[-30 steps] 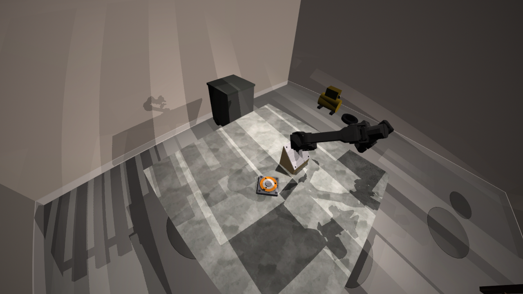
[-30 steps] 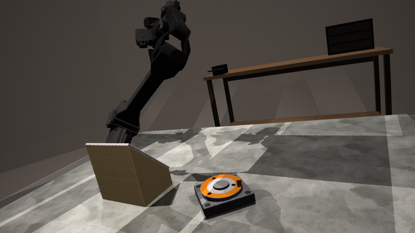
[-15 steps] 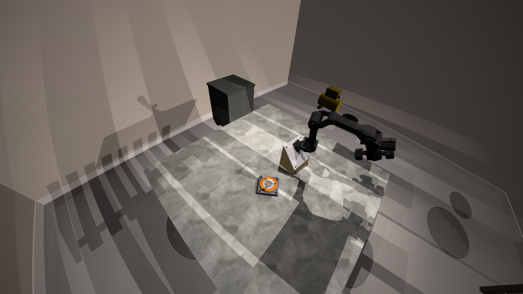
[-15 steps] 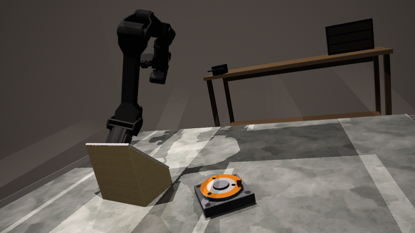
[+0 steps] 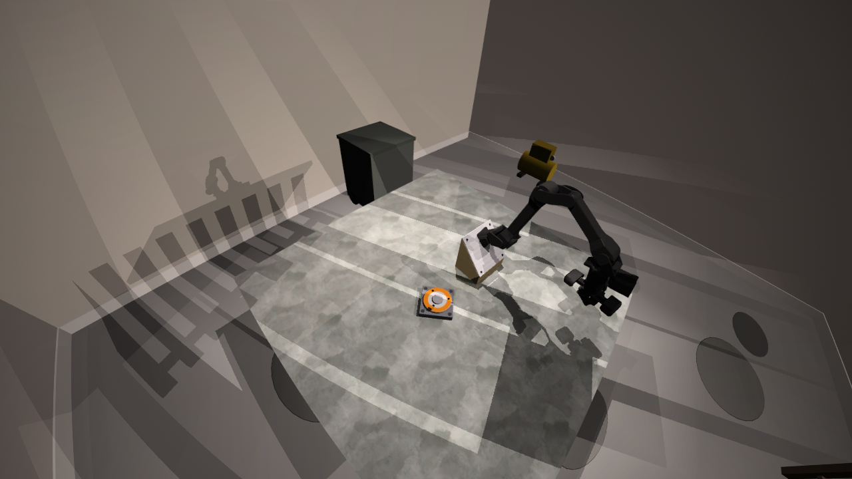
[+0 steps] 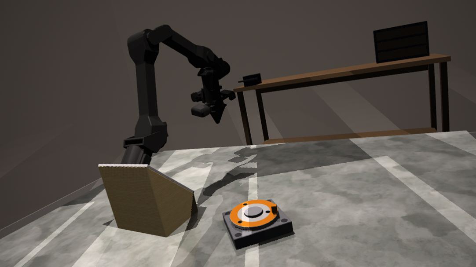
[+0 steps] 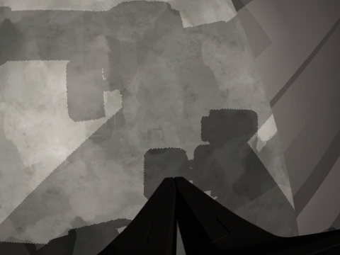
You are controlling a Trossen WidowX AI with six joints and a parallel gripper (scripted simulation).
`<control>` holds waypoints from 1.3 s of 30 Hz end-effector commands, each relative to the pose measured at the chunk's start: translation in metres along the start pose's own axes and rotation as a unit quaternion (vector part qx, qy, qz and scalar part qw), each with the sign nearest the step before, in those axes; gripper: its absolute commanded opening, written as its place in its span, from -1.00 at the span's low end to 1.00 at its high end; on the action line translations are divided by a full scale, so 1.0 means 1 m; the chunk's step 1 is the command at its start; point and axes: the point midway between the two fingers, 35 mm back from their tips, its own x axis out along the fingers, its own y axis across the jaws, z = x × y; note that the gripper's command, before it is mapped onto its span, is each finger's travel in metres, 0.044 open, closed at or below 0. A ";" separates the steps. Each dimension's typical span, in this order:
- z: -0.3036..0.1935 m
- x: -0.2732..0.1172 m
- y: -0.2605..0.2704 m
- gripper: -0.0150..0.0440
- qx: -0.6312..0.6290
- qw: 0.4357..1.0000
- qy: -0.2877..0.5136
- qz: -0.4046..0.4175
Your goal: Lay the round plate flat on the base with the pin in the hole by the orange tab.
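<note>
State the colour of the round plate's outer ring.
Orange; the round plate shows best in the exterior view.

plate (image 6: pixel 254 214) on base (image 6: pixel 258 229), wedge block (image 6: pixel 146 199) left, claw (image 6: pixel 217 119) behind

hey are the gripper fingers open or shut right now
Shut, holding nothing. In the wrist view the fingers meet at their tips, and the gripper hangs in the air, pointing down.

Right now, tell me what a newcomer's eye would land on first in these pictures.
The orange round plate on its dark square base stands out, low on the mottled grey floor near the middle of the exterior view. Behind it to the left, the black arm arches up from a tan wedge-shaped stand, its gripper pointing down with jaws shut on nothing, well above and apart from the plate.
</note>
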 end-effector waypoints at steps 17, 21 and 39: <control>-0.259 0.024 0.053 -0.49 0.531 0.823 0.196 0.033; -0.299 0.014 0.077 -0.49 0.607 0.765 0.214 0.025; -0.438 -0.092 0.283 -0.49 0.953 0.241 0.159 -0.093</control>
